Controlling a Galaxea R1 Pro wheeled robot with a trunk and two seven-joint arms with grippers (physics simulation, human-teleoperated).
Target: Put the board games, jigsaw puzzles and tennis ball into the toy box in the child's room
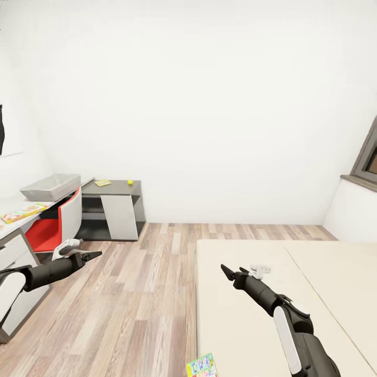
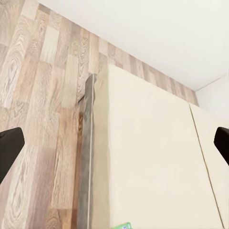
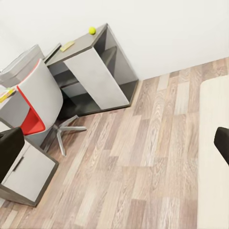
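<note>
The toy box (image 1: 52,186), a shallow light grey tray, stands on the pale table (image 1: 10,226) at the far left, with a long red, yellow and green board game (image 1: 21,212) beside it. The tennis ball (image 1: 130,182) rests on the low dark cabinet (image 1: 112,188), also seen as tennis ball (image 3: 92,30). A small colourful board game box (image 1: 202,365) lies at the near edge of the cream bed (image 1: 283,303). My left gripper (image 1: 93,255) hangs open over the floor. My right gripper (image 1: 226,271) is open above the bed, holding nothing.
A red and white swivel chair (image 1: 55,225) stands between the table and the cabinet. A flat yellow item (image 1: 102,183) lies on the cabinet top. Wooden floor (image 1: 141,293) runs between the desk side and the bed. A window ledge (image 1: 361,180) is at the far right.
</note>
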